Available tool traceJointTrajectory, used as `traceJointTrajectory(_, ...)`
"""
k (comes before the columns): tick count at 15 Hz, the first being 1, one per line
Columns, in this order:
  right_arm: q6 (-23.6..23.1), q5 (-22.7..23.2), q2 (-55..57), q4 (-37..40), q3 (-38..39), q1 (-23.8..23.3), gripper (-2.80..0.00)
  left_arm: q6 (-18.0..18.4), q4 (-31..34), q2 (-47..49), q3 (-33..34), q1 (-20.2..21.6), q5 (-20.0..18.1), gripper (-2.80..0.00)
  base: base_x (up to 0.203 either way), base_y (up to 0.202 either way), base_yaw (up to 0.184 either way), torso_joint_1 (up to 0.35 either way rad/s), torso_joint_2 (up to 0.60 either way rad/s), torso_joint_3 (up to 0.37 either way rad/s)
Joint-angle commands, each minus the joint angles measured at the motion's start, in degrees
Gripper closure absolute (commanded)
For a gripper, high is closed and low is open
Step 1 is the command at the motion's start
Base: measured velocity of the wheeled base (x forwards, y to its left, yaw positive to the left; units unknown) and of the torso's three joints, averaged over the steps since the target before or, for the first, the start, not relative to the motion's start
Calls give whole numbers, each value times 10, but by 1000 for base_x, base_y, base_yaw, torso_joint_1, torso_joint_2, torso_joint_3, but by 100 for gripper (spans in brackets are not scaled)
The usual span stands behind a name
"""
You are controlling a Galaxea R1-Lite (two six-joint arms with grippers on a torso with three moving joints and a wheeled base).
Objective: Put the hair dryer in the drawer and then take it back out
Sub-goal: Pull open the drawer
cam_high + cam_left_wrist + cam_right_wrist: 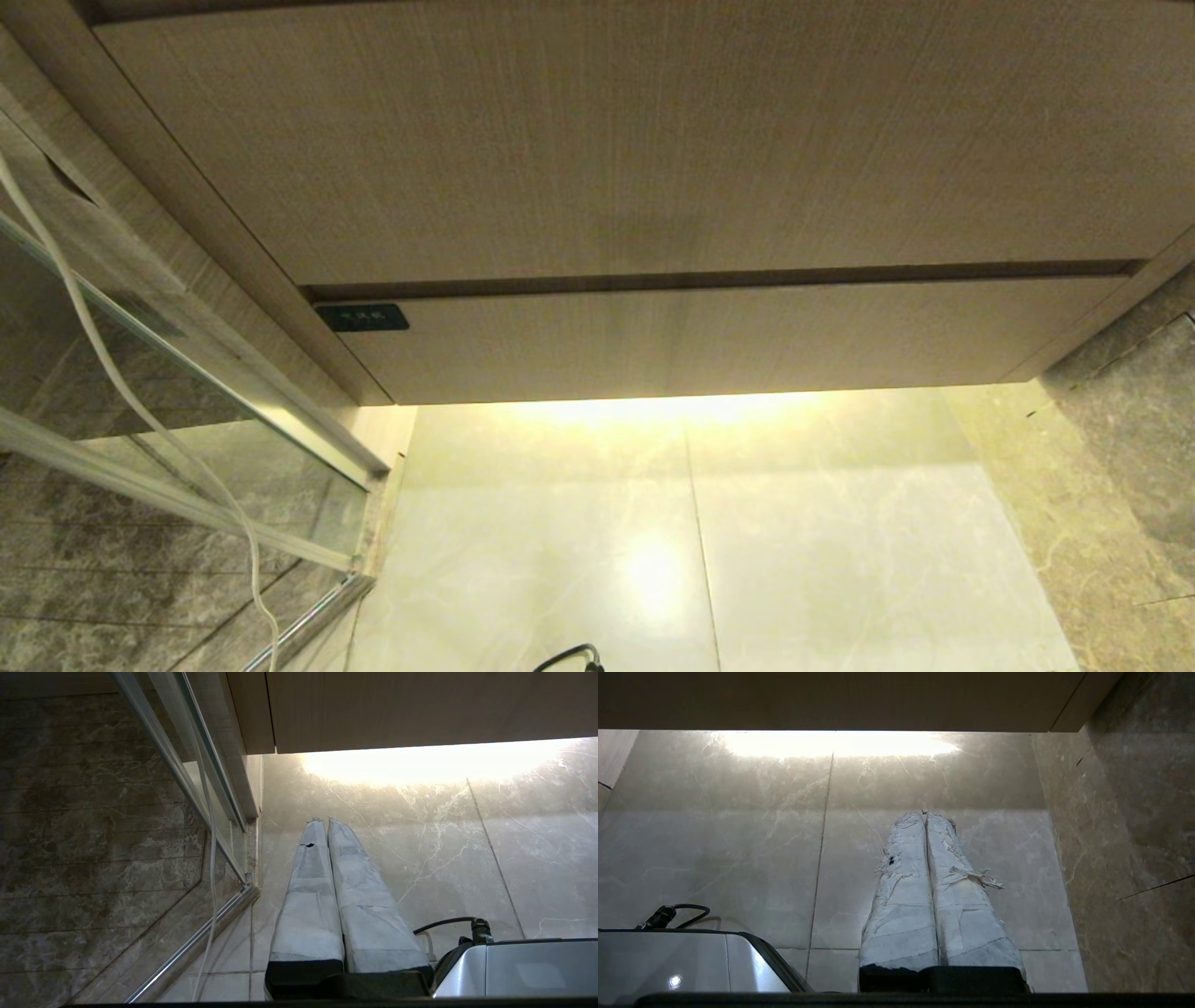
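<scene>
Plainly drawer [709, 341] closed, contents hidden; left pincer [325, 822], right pincer [924, 814] pressed together, empty.

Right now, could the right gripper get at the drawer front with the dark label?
Probably yes. The drawer is closed, and only bare floor tile lies ahead of the right gripper, which is shut and low near the floor. It would have to rise. No hair dryer is visible.

Pale marble-tiled floor [840, 541], glossy and brightly lit beneath the cabinet edge, with darker veined tiles [1120, 485] along the right; a thin white cable [250, 551] trails down onto it at the left.
</scene>
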Motion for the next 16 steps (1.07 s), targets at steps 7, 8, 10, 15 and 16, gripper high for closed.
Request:
traceJointTrajectory(7, -14, 2, 1, 0, 1, 0, 0, 0, 0, 1, 1, 0, 0, 0, 0, 0, 0, 0, 0, 0)
traceJointTrajectory(8, -11, -1, 1, -1, 1, 0, 0, 0, 0, 1, 1, 0, 0, 0, 0, 0, 0, 0, 0, 0)
traceJointTrajectory(10, -4, 4, 3, 1, -20, 0, 0, 0, 0, 1, 0, 0, 0, 0, 0, 0, 0, 0, 0, 0)
traceJointTrajectory(15, 21, 27, 227, 135, -347, 2, 0, 0, 1, 1, 1, 0, 0, 0, 0, 0, 0, 0, 0, 0)
traceJointTrajectory(16, 35, 50, 306, 168, -408, 5, 0, 0, 0, 1, 1, 0, 0, 0, 0, 0, 0, 0, 0, 0)
